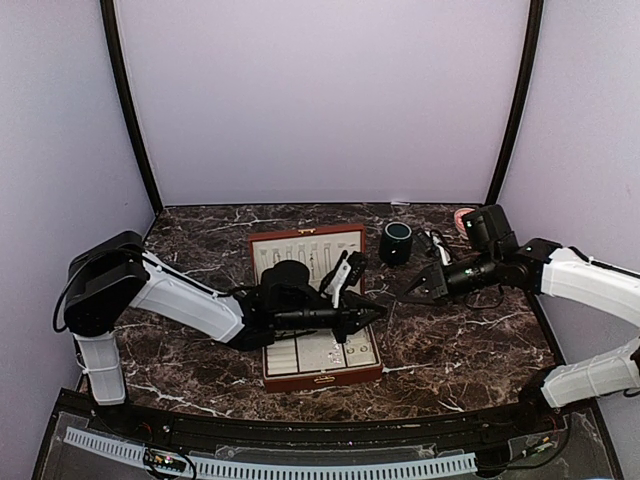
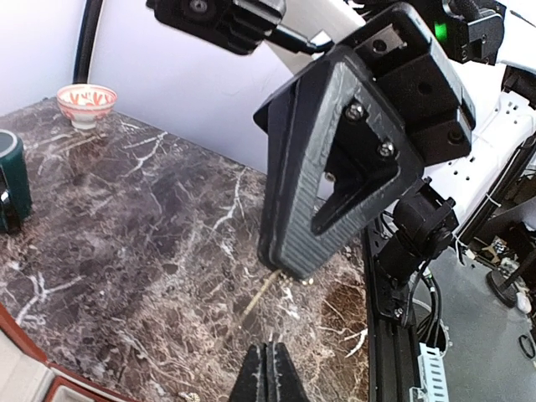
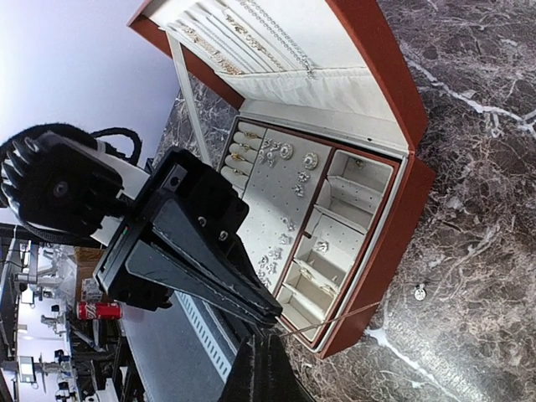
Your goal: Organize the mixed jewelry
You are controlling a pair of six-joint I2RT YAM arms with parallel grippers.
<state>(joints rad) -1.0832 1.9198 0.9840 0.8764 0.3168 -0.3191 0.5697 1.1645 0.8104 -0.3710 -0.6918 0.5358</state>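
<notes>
The reddish-brown box point(image 1: 322, 379) lies open mid-table. In the right wrist view its cream tray point(image 3: 394, 243) holds small silvery earrings point(image 3: 274, 258) and rings, with chains point(image 3: 251, 38) hung in the lid. My right gripper point(image 1: 408, 290) is shut on a thin gold chain point(image 2: 260, 295) that hangs from its tips point(image 2: 293, 270) toward the marble, beside the box's right edge point(image 3: 335, 316). My left gripper point(image 1: 378, 313) is shut with nothing seen between its fingers point(image 2: 270, 350). Its tip point(image 3: 275, 314) nearly meets the right gripper point(image 3: 270, 339). A tiny silvery piece point(image 3: 420, 291) lies loose on the table.
A dark green mug point(image 1: 397, 243) stands just right of the box lid, close behind the right gripper. A small pink patterned bowl point(image 1: 463, 217) sits at the back right by the wall. The left arm reaches across the box's front half.
</notes>
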